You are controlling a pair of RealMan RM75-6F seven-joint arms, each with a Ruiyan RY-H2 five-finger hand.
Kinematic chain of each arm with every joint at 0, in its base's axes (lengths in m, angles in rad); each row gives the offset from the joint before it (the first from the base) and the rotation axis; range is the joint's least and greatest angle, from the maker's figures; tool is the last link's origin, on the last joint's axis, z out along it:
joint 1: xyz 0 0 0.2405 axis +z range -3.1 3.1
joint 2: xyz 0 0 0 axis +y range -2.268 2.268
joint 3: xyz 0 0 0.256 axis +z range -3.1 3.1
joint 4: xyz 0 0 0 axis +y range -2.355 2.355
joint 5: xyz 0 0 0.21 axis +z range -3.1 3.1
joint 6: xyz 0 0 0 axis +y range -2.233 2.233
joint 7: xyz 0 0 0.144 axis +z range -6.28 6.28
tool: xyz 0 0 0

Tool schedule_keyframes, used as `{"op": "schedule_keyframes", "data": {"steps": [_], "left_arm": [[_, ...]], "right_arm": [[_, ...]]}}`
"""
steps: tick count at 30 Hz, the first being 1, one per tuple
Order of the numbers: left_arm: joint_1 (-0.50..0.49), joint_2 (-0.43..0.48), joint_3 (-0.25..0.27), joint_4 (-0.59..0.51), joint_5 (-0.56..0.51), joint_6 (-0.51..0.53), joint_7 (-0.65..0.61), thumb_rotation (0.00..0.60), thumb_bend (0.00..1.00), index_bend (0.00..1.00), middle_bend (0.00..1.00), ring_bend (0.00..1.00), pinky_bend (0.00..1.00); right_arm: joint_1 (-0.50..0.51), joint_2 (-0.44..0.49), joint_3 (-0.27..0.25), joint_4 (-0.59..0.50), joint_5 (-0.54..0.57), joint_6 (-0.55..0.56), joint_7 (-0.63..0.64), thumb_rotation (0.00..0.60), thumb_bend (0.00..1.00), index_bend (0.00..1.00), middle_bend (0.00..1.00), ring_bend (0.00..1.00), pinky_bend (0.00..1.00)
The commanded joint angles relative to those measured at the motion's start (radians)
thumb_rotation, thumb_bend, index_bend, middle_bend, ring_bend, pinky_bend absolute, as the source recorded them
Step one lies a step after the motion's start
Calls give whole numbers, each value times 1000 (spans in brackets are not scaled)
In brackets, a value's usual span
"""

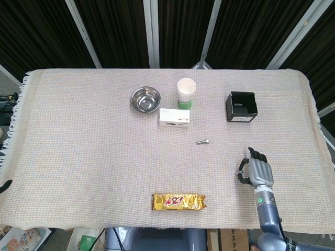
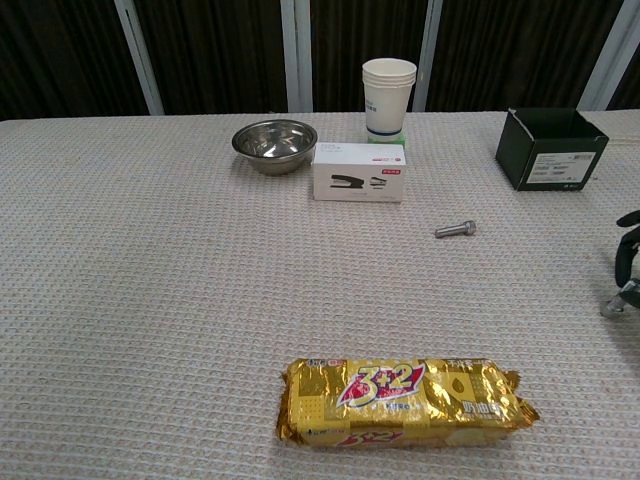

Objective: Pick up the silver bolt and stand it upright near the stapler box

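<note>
We see the right robot hand (image 1: 256, 170) low over the near right part of the table (image 1: 78, 157), its back turned up to the head camera and its fingers (image 1: 244, 170) loosely apart with a silver bolt between thumb and index finger; the chest view catches only a sliver of it at the right edge. The left robot hand (image 1: 4, 185) shows only as a dark tip at the far left edge of the head view, and we cannot tell how its fingers lie.

Well apart from the right robot hand, toward the middle of the table, another silver bolt (image 1: 202, 141) lies on its side on the woven cloth. Beyond it stands the white stapler box (image 1: 174, 117), near but not touching. Behind the box sit a stack of paper cups (image 1: 186, 92) and a steel bowl (image 1: 145, 99). A black open box (image 1: 241, 106) stands at the far right, and a gold snack packet (image 1: 178, 201) lies at the near edge.
</note>
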Motion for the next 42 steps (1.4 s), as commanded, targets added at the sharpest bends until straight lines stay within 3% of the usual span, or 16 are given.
{"op": "schedule_keyframes", "data": {"steps": [1,19,28,33,42], "left_arm": [[1,0,-1,0,-1,1,-1,600,37,37,0,0,28],[1,-1,-3,-1,-6,1,2,600,36,37,0,0,28],[1,-2,-4,-2,-8,1,4,600,36,37,0,0,28],[2,-2,-3,-3,-5,4,6,600,36,37,0,0,28],[3,-3,-4,-4,-6,6,7,600,37,37,0,0,28]], "right_arm": [[2,6,-2,-6,3,-7,-4,600,395,597,10,3,0],[17,40,-24,-48,16,-22,-41,600,394,511,10,0,0],[28,83,-49,-92,38,-32,-81,600,276,384,0,0,0],[29,125,-45,-136,29,-31,-70,600,145,305,0,0,0],[27,162,-24,-168,-2,-14,-30,600,126,289,0,0,0]]}}
